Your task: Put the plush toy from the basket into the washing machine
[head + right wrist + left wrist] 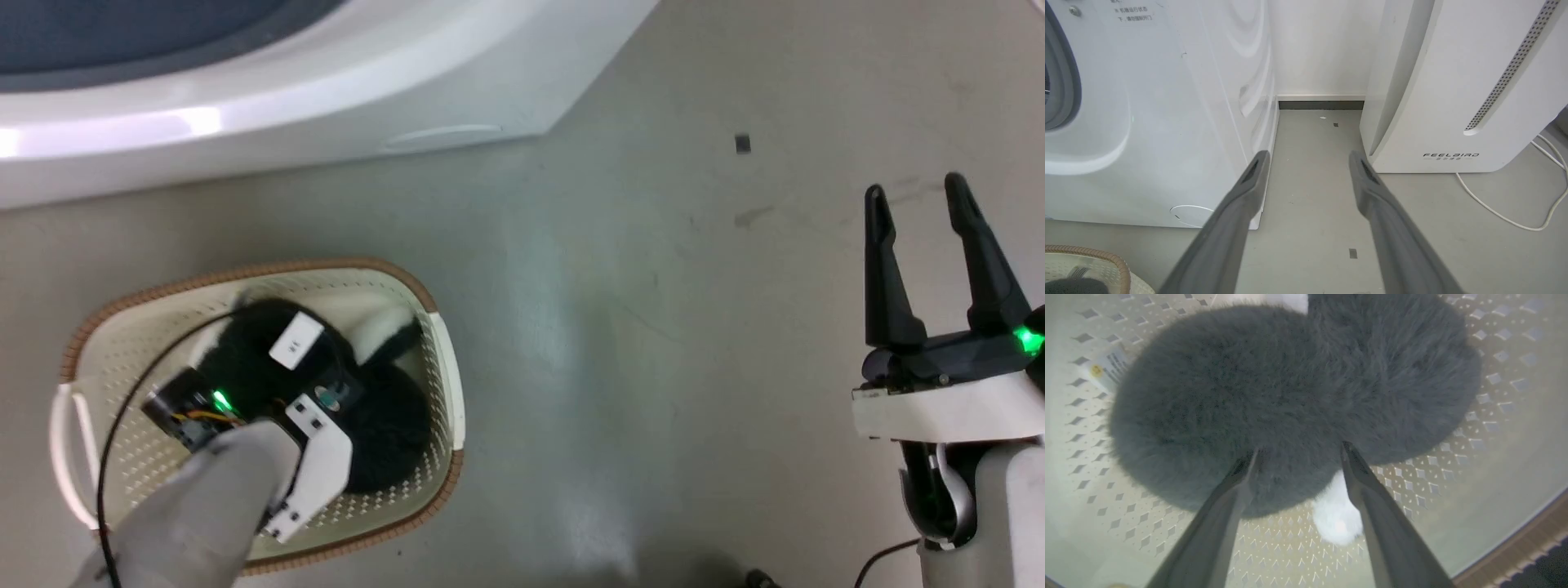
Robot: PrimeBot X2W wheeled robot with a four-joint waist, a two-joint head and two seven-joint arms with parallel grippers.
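Your left gripper [1300,449] sits inside the basket [1515,457] with its fingers spread. The plush toy [1229,396] lies directly ahead of the fingertips, which appear to touch its dark fur, but contact cannot be confirmed. Your right gripper [914,188] hangs above the floor [620,327], fingers spread and holding nothing. The washing machine [1147,122] stands ahead of it, to its left.
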